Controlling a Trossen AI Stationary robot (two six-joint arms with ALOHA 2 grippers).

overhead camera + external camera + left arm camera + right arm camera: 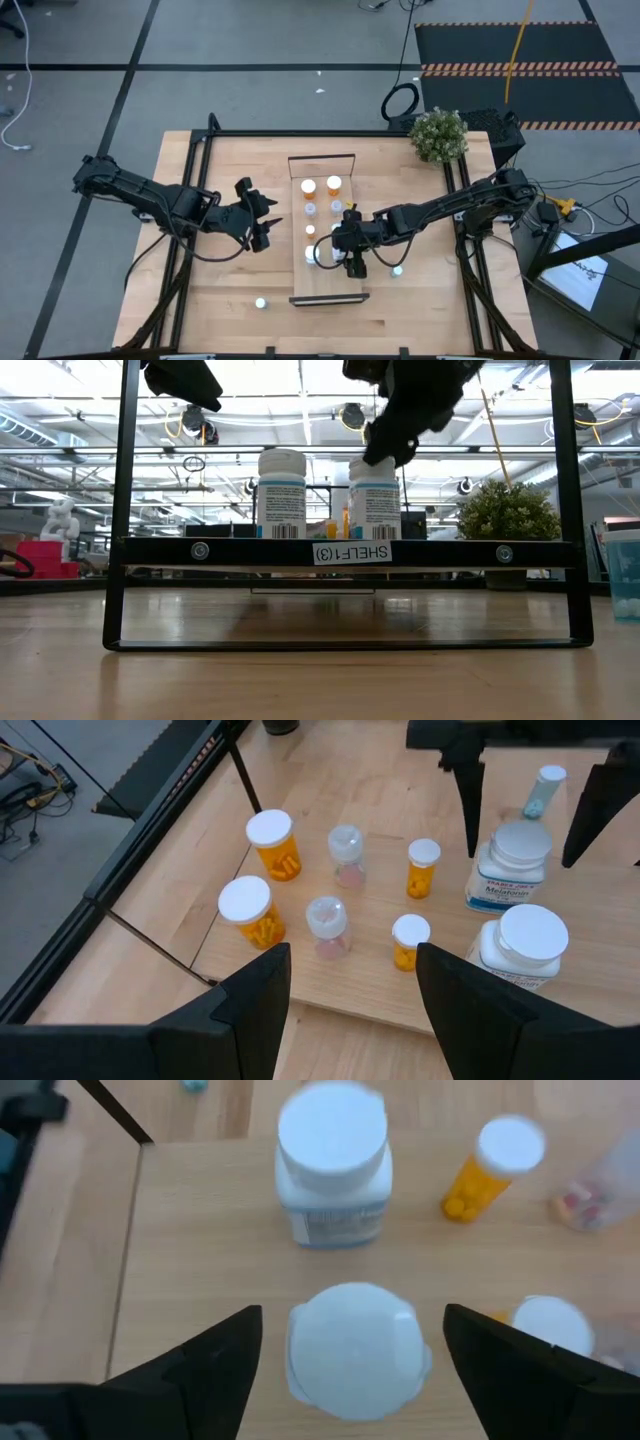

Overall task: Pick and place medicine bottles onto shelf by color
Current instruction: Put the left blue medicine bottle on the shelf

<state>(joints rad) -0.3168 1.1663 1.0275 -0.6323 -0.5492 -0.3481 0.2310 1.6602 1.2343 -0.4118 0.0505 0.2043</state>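
Wooden table (pixel 220 300), frame centre: right tool (pixel 350 1342) spread wide around a white-capped white plastic bottle (pixel 352 1350) on the shelf (pixel 325 285). Light, rigid, probably slick — grip its body under the cap; left tool (pixel 352 982) part-open, empty.

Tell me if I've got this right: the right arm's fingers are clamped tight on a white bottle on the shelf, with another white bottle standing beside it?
Not quite. The right gripper has its fingers spread wide on either side of the white bottle, not clamped on it; the right wrist view shows clear gaps on both sides. The rest holds: it stands on the shelf, with another white bottle beside it.
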